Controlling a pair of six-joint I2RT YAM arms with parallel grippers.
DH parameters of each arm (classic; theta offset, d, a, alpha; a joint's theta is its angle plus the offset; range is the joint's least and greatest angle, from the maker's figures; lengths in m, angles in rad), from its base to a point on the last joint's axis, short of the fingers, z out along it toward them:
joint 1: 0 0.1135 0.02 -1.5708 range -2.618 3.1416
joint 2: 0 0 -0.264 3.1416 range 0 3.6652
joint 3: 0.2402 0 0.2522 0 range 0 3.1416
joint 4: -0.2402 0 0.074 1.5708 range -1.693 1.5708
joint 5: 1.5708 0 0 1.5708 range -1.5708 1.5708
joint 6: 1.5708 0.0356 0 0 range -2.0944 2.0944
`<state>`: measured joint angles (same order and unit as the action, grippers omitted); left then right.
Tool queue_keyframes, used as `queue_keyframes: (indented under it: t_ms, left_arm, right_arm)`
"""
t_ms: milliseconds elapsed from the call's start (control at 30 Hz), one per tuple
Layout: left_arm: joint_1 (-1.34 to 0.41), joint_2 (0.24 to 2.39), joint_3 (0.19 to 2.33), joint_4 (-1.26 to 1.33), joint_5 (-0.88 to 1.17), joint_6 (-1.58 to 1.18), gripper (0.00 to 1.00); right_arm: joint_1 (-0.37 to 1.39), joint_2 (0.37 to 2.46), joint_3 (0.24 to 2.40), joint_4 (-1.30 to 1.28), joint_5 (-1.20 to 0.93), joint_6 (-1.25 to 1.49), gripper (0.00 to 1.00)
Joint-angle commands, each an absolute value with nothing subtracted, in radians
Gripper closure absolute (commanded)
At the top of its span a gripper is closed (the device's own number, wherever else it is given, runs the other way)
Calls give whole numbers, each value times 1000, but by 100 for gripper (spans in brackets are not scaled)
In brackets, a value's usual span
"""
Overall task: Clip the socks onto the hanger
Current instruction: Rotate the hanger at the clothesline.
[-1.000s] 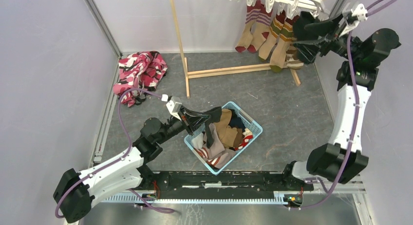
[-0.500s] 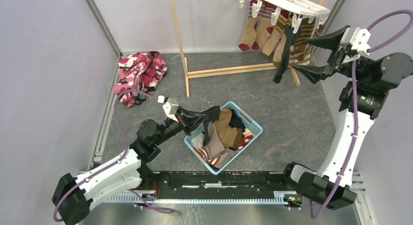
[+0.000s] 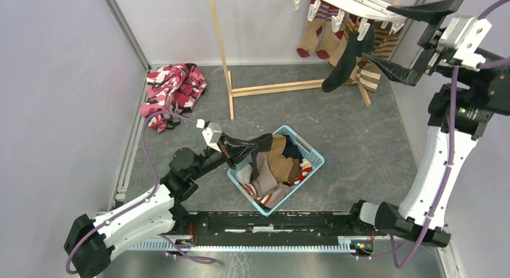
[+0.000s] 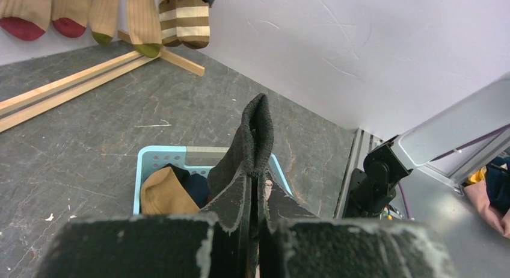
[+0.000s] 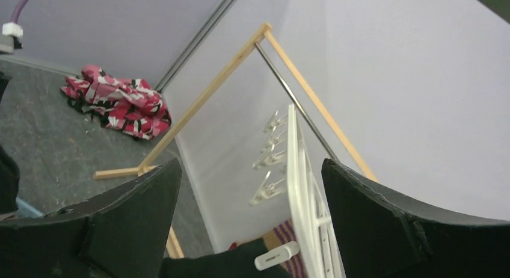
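Left pincer (image 4: 252, 185) pinching black sock (image 4: 257, 129), over basket (image 4: 157, 153)

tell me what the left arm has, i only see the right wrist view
Observer: The left gripper is shut on a dark grey sock over the blue basket.
Operator: is my black sock hanging by itself
Observer: It looks so. In the top view the black sock dangles from a clip on the hanger, with the right gripper open next to it.
Operator: anything left in the basket
Observer: Several socks, tan and striped ones among them.
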<state>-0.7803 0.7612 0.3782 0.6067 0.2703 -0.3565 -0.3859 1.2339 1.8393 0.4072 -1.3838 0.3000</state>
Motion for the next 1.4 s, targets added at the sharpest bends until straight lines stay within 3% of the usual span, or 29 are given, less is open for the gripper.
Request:
queue_keyframes:
  t_ms: [0, 167, 300, 467, 667, 933, 1167, 1367]
  left_arm:
    - [-777, 769, 385, 647, 295, -326, 94]
    - [-778, 773, 392, 636, 291, -329, 94]
    - [-778, 775, 402, 612, 286, -323, 94]
    - [-778, 778, 415, 587, 279, -316, 94]
    - [-778, 836, 434, 612, 296, -330, 95]
    - [-777, 849, 436, 625, 305, -344, 95]
    - [-777, 852, 445, 626, 315, -335, 94]
    - [-778, 841, 425, 646, 320, -339, 94]
  right_arm:
    - [-315, 1334, 1950, 387, -1283, 344, 7]
    - [-255, 1392, 2026, 142, -1181, 115, 8]
    - [-184, 1380, 2034, -208, -975, -297, 8]
    - [-156, 1309, 1916, -262, -855, -490, 8]
    - [-39, 1341, 1946, -409, -685, -695, 11]
    - [-6, 1235, 1858, -378, -638, -720, 10]
    - [-6, 1135, 1847, -581, -660, -726, 5]
    - [-6, 1052, 1563, -511, -780, -511, 8]
